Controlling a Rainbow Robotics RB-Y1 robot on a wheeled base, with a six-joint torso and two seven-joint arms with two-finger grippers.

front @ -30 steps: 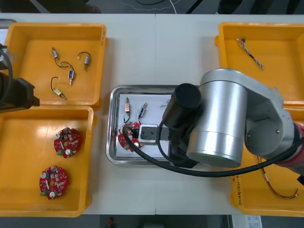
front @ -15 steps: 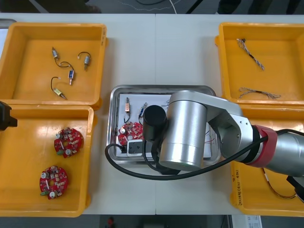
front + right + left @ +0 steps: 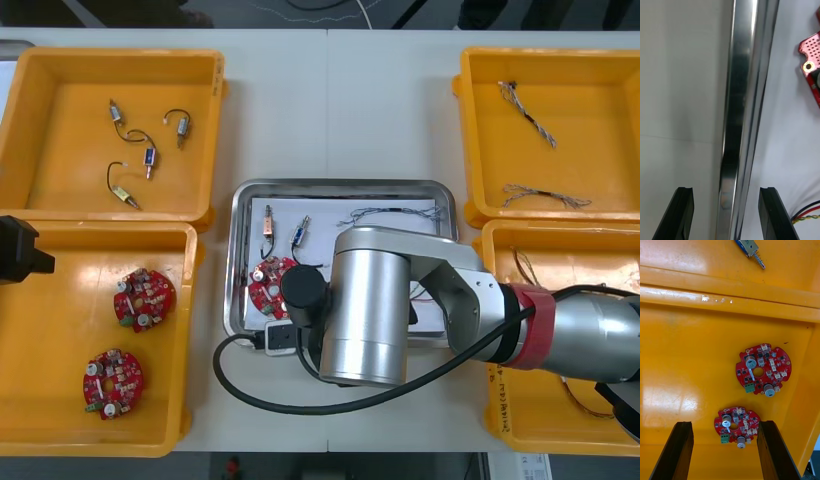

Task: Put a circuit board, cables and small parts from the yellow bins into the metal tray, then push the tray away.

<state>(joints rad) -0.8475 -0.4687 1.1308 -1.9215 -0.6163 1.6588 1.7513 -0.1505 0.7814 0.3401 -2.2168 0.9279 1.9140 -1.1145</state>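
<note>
The metal tray (image 3: 340, 186) lies at mid-table, white inside. It holds a round red circuit board (image 3: 268, 279), two small metal parts (image 3: 268, 222), a blue and white cable (image 3: 395, 213) and a red and yellow cable (image 3: 809, 213). My right arm (image 3: 370, 305) covers the tray's near half. My right gripper (image 3: 726, 212) is open, one finger on each side of the tray's rim (image 3: 741, 112), with the board (image 3: 812, 73) on the inner side. My left gripper (image 3: 724, 452) hangs open over the near left bin and its two circuit boards (image 3: 763, 369).
The far left yellow bin (image 3: 40, 70) holds several small metal parts (image 3: 148, 157). The near left bin (image 3: 60, 400) has two boards (image 3: 143, 298). My left arm (image 3: 20, 250) is at the left edge. The far right bin (image 3: 600, 70) holds blue and white cables (image 3: 530, 115). The near right bin (image 3: 560, 420) holds cables.
My right arm has swung toward me and to the left, taking its wrist from over the tray's inside to the near rim. My left arm has drawn back toward the near left bin.
</note>
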